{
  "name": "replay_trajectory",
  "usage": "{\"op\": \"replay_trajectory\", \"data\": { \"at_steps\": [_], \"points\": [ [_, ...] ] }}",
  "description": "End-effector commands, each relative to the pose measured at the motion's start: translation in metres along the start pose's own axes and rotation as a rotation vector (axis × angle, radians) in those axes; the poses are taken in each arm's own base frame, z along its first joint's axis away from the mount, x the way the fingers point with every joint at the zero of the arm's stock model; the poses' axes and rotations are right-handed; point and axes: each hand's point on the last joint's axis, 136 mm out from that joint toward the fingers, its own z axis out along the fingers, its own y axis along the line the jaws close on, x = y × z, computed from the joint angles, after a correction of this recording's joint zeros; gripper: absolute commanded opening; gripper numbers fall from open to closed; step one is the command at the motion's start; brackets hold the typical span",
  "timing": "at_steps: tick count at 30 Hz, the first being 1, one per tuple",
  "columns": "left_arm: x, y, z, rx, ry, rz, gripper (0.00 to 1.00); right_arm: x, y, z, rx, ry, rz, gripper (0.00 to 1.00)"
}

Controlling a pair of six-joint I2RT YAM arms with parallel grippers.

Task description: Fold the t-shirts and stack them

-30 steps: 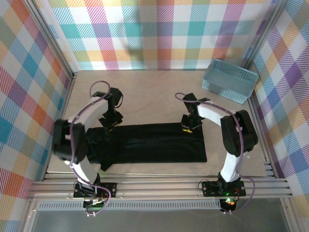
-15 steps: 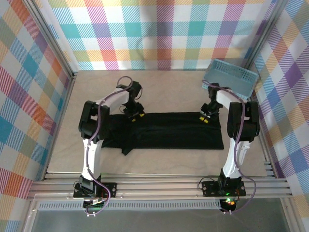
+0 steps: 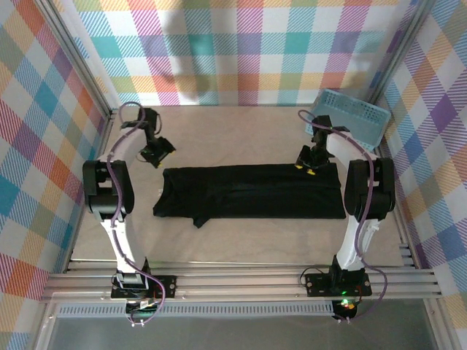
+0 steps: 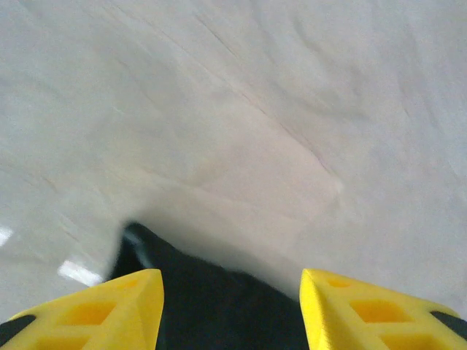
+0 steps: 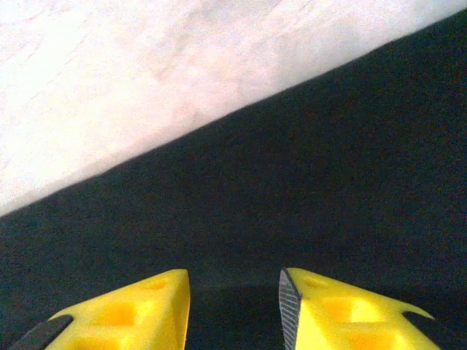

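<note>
Black t-shirt (image 3: 252,191) lies in a long strip across the worktop (image 3: 241,131). The left tool (image 3: 155,152) is open and empty off its left end. The right tool (image 3: 309,163) sits half-open over the far edge, probably gripping nothing. Pinch the corners squarely and fold evenly.

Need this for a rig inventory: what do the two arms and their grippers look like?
The left arm and right arm have white links, black joints and loose purple cables. The left gripper and right gripper each carry two yellow wedge-shaped fingers with hollow cut-outs.
</note>
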Motion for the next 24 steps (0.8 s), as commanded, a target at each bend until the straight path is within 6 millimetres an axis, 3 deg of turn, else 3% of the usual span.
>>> {"op": "replay_trajectory", "data": {
  "at_steps": [1,10,13,17,20,24],
  "points": [
    [0.009,-0.003,0.011,0.025,0.045,0.095,0.52,0.018,-0.004,0.006,-0.024,0.055,0.039,0.38],
    [0.022,0.0,0.033,0.03,0.115,0.094,0.43,0.039,-0.022,0.017,0.041,0.119,0.073,0.38],
    [0.026,0.017,0.024,-0.052,0.116,0.094,0.43,0.04,-0.026,0.016,0.062,0.116,0.075,0.38],
    [0.024,0.039,-0.001,-0.143,0.038,0.075,0.53,0.041,-0.026,0.019,0.059,0.125,0.076,0.38],
    [0.028,0.037,-0.01,-0.105,0.018,0.038,0.55,0.046,-0.03,0.025,0.073,0.149,0.073,0.38],
    [0.048,0.021,0.004,-0.016,0.087,-0.029,0.54,0.052,-0.036,0.031,0.092,0.164,0.068,0.38]
  ]
}}
